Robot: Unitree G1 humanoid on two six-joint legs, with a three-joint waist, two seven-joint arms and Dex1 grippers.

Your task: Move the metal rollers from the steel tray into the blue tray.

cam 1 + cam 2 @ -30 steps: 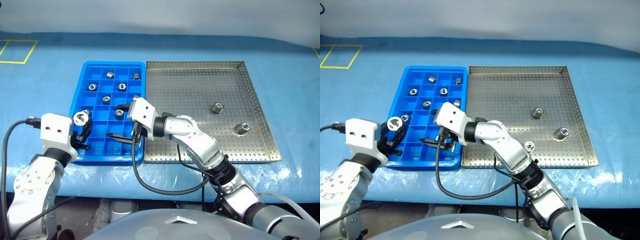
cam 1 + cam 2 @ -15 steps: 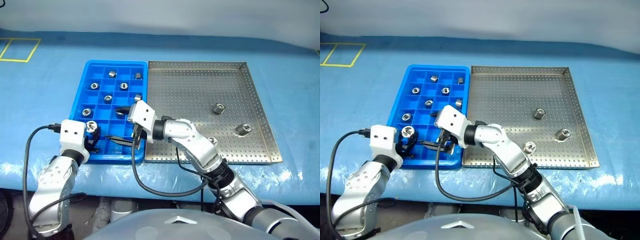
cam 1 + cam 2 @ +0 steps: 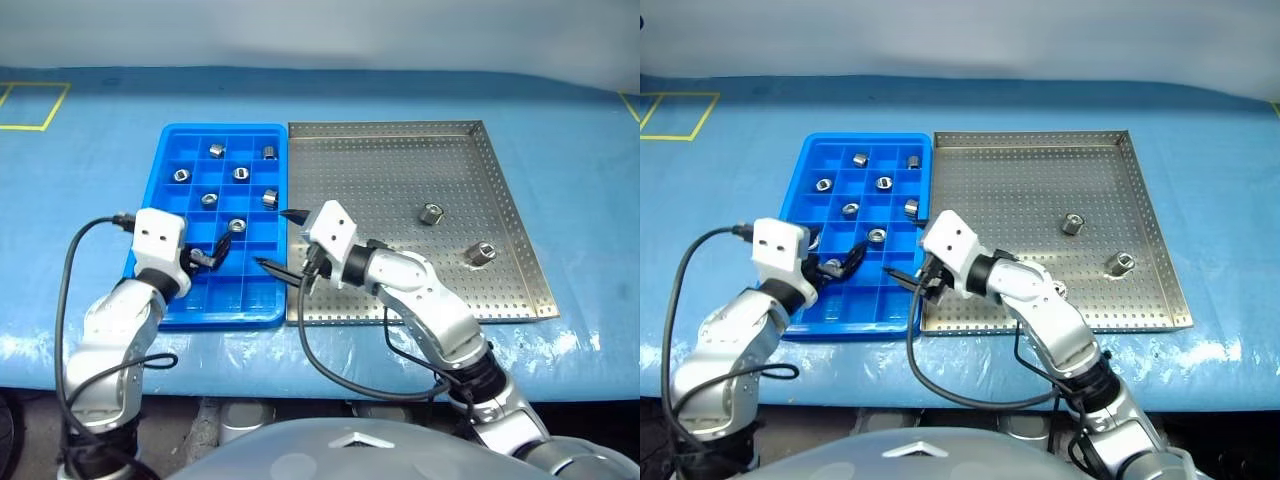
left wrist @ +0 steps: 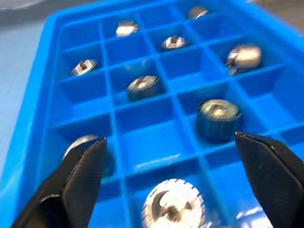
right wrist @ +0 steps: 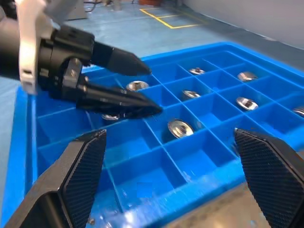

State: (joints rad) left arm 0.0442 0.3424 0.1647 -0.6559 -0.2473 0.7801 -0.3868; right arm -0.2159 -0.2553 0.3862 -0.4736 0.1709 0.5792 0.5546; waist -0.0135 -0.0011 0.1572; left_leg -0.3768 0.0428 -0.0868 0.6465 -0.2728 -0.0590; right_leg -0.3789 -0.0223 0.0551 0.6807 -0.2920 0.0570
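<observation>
The blue tray (image 3: 225, 129) lies left of the steel tray (image 3: 380, 170). Several metal rollers (image 3: 240, 173) sit in its cells. My left gripper (image 3: 222, 251) hovers open over the tray's near cells. In the left wrist view a roller (image 4: 173, 206) lies loose in the cell below the spread fingers. My right gripper (image 3: 280, 240) stands open and empty above the seam between the two trays. Two rollers (image 3: 432, 213) (image 3: 480, 253) rest on the steel tray's right half. A third roller (image 3: 1058, 290) lies beside my right forearm.
Both trays lie on a table with a blue cover, close to its front edge. Yellow tape (image 3: 25, 105) marks a square at the far left. Black cables (image 3: 330, 370) loop from each wrist over the table's front edge.
My left gripper moved forward over the blue tray, opened and let go of the roller it held. My right gripper swung right, from over the blue tray to the seam with the steel tray.
</observation>
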